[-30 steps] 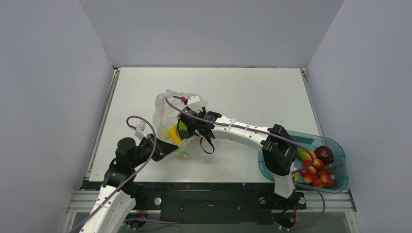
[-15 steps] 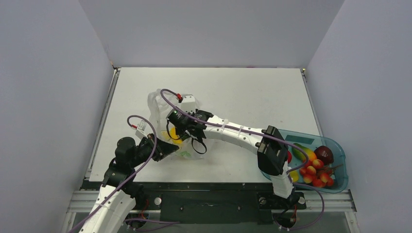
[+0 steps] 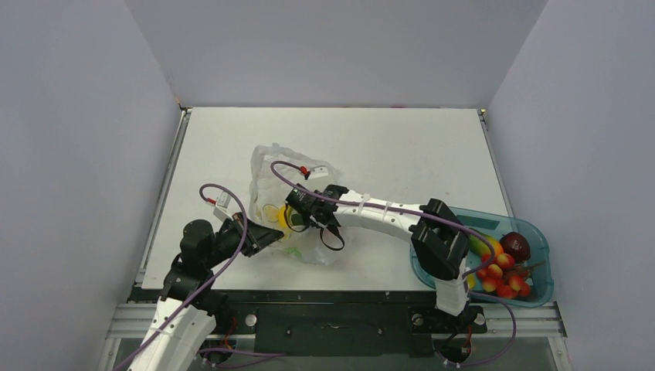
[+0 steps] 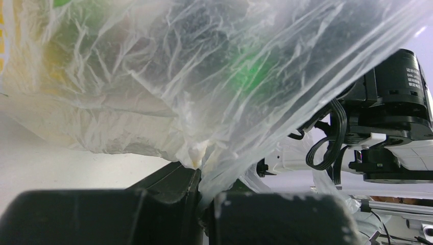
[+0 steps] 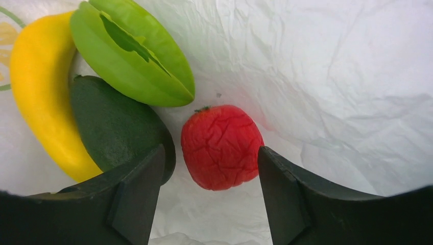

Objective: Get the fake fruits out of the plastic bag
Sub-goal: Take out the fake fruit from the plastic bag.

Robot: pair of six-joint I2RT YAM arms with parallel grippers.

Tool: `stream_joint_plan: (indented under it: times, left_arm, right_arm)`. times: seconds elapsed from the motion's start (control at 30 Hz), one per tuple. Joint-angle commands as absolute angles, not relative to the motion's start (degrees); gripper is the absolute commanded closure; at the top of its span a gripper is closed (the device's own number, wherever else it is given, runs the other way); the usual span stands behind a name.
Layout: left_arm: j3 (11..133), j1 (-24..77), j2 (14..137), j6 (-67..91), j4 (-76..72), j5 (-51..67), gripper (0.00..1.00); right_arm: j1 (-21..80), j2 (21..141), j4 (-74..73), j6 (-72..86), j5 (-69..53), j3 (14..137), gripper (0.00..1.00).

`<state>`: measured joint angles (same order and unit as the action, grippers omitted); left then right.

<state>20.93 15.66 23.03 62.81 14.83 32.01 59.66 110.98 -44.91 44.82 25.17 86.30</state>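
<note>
- Centre-left of the top view: bag [image 3: 287, 164] lies crumpled, thin limp film; left gripper [image 4: 201, 179] clenched on its lower edge.
- Right gripper [image 5: 209, 153] inside bag, spread wide, straddling red fruit [image 5: 221, 147].
- Fruit likely light, hard, slippery; pinch across its middle.
- Banana [image 5: 35, 92] and green pieces [image 5: 130, 56] just beside it, frame left.

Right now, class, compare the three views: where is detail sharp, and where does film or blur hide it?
Right wrist: evenly lit, the red fruit crisp, wrinkles readable. Left wrist: the plastic bag veils the fruit into green and yellow smears. Top external: even light, bag contents too small to read.
</note>
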Motion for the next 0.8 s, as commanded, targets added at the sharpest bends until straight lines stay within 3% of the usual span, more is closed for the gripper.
stream_joint_plan:
  times: [0.0, 0.13, 0.27, 0.5, 0.77]
  left_arm:
    - [21.66, 15.48, 22.10, 62.51, 13.58, 32.94, 1.00]
    - [21.66, 15.47, 21.82, 62.36, 14.23, 32.87, 1.00]
    - [20.89, 15.48, 21.50, 62.17, 14.64, 32.81, 1.00]
    - [17.29, 15.47, 20.73, 64.51, 12.01, 33.67, 1.00]
    - [16.50, 15.47, 19.87, 65.22, 11.87, 32.72, 1.00]
  right_arm:
    - [59.83, 106.41, -44.74, 43.86, 28.85, 85.01, 0.37]
    - [60.30, 106.72, -44.95, 44.63, 29.46, 83.08, 0.37]
    - [63.33, 106.43, -43.30, 41.67, 33.21, 80.82, 0.29]
    - [65.80, 106.84, -46.27, 35.08, 36.37, 85.58, 0.24]
    - [67.33, 103.03, -48.96, 36.69, 32.86, 78.72, 0.22]
